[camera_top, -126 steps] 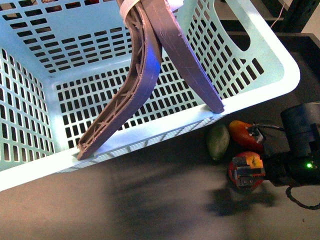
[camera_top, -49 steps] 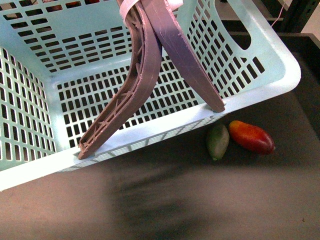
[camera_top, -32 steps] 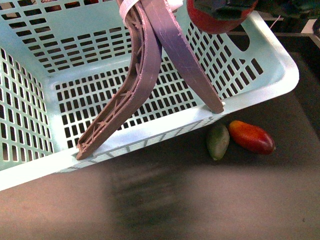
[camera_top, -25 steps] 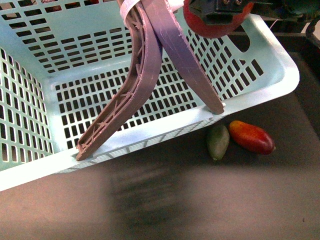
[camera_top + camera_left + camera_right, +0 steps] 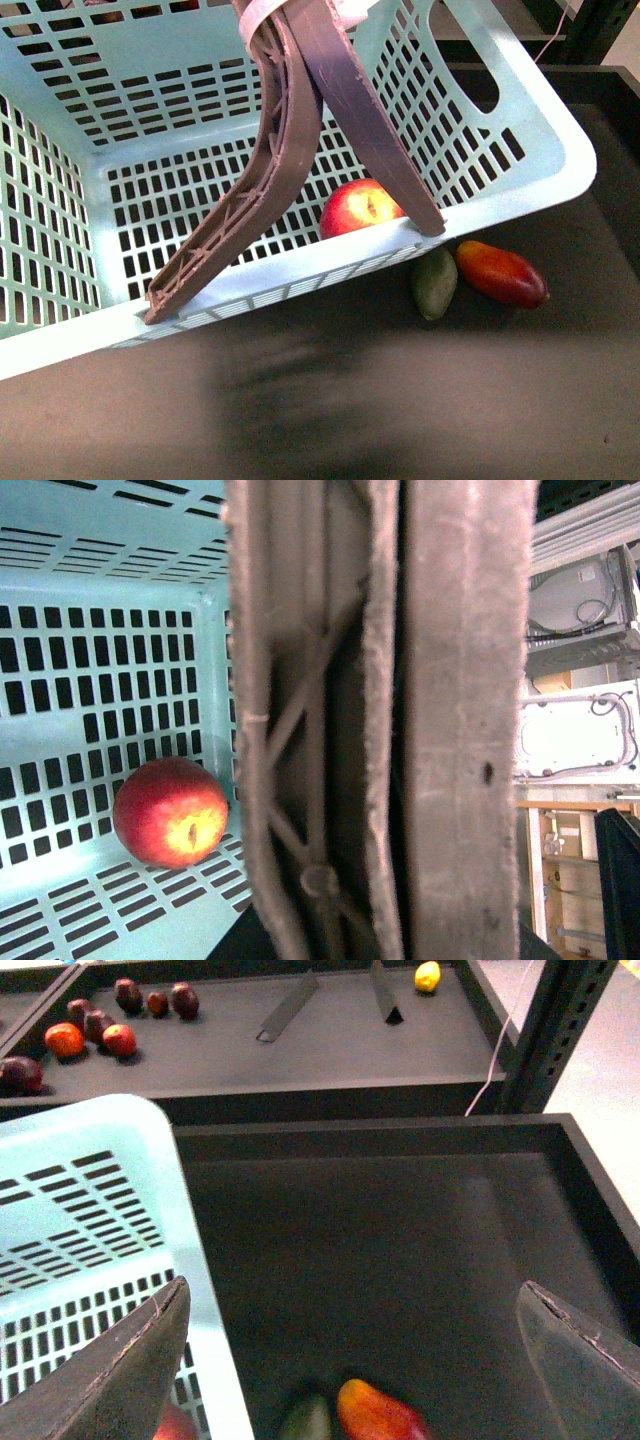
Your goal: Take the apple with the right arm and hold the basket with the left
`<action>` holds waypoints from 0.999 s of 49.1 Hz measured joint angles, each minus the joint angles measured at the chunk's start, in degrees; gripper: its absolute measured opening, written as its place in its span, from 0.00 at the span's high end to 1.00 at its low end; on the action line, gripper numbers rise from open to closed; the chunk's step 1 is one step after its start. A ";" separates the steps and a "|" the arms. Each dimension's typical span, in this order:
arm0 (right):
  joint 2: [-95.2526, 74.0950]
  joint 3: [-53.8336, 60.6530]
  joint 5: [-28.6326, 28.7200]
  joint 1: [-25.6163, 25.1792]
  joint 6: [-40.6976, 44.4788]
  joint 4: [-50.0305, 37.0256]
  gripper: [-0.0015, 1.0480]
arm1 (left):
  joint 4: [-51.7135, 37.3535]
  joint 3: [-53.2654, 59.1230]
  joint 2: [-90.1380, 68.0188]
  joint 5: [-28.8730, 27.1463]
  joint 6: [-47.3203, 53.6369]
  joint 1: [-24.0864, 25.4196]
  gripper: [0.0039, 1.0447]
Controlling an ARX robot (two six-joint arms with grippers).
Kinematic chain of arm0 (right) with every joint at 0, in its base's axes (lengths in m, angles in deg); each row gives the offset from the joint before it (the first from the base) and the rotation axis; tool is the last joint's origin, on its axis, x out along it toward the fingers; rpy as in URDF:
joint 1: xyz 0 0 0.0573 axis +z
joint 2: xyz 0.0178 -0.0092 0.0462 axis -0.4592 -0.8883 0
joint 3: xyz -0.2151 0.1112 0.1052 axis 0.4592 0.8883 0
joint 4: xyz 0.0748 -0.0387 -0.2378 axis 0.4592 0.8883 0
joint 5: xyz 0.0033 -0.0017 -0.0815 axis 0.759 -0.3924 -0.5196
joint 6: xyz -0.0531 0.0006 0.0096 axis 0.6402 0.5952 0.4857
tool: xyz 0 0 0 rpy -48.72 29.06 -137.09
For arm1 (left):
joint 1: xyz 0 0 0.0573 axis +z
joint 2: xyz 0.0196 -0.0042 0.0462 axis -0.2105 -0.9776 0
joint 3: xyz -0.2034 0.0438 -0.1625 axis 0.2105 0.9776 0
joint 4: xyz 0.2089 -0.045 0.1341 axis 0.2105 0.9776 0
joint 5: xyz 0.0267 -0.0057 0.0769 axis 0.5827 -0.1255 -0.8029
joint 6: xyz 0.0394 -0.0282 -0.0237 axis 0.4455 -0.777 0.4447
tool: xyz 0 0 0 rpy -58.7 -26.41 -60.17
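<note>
The apple (image 5: 360, 207) lies on the floor of the basket (image 5: 520, 190), in its near right corner against the front wall, behind the handles (image 5: 290, 150). The right gripper (image 5: 350, 1290) is empty, fingers spread wide. The left gripper's grip cannot be told. A mango (image 5: 502, 274) and a green fruit (image 5: 435, 284) lie side by side on the table (image 5: 400, 400), just outside that corner.

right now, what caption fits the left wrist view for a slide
Red apple on the floor of the teal basket, seen past its brown handles
</note>
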 joint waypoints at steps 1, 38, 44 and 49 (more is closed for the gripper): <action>-0.02 0.11 0.02 0.02 0.00 0.00 0.08 | 0.00 0.00 0.00 0.15 -0.04 -0.04 0.86; 18.27 30.21 8.50 -9.75 6.93 -27.04 0.98 | 0.00 0.00 0.00 0.09 -0.11 0.02 0.86; 22.60 33.27 9.79 -11.26 6.93 -25.53 0.98 | 0.00 0.00 0.00 -0.09 -0.09 0.02 0.86; 26.71 35.34 13.20 -13.57 6.95 -23.47 0.98 | 0.00 0.00 0.00 -0.11 -0.09 0.02 0.86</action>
